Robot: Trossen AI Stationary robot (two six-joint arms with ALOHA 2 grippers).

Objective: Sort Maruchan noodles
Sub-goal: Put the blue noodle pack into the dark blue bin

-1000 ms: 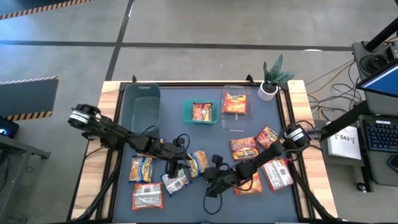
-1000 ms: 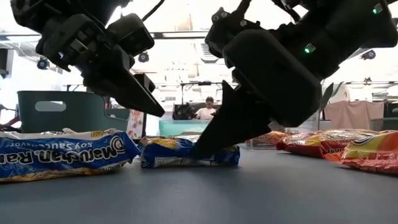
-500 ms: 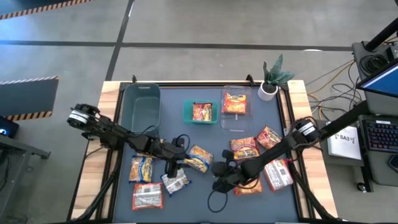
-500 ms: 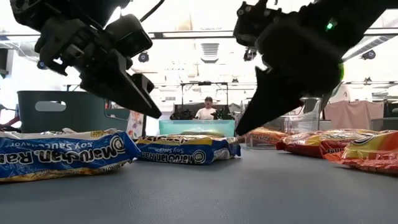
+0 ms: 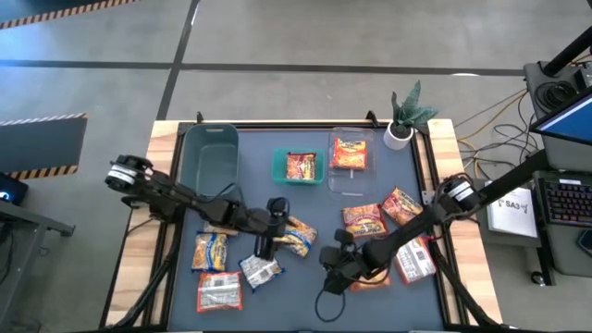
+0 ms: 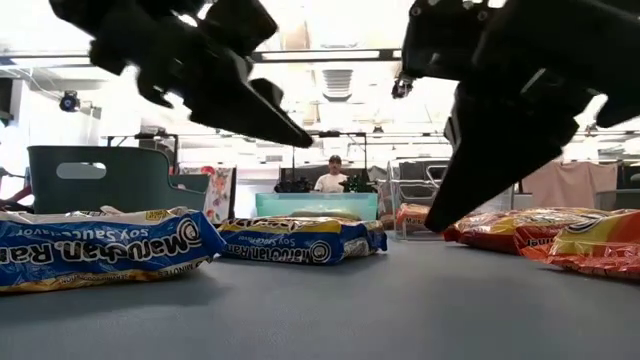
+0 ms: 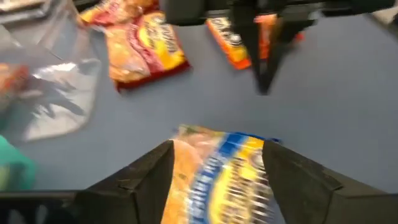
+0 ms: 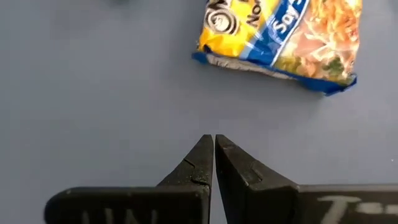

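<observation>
A yellow-and-blue noodle packet (image 5: 294, 233) lies flat on the dark mat near the table's middle. My left gripper (image 5: 266, 242) hovers above its left end, open. In the left wrist view its fingers stand either side of the packet (image 7: 217, 177) without touching it. In the low view the left gripper (image 6: 300, 135) hangs well above the packet (image 6: 300, 240). My right gripper (image 5: 326, 265) is shut and empty, raised to the right of the packet. Its fingertips (image 8: 214, 140) point at bare mat short of the packet (image 8: 280, 37).
At the back stand a large grey-green bin (image 5: 211, 157), a small teal bin (image 5: 298, 178) and a clear bin (image 5: 350, 180), the last two each with a packet. More packets lie at near left (image 5: 210, 250) and right (image 5: 363, 220). A potted plant (image 5: 402, 116) stands far right.
My right gripper, shut throughout, has lifted off the yellow-and-blue packet and drawn back toward the table's right and near edges. The packet first turned and shifted a little toward the far edge, and now lies flat. My left gripper has risen, rolled and moved right, over the packet.
</observation>
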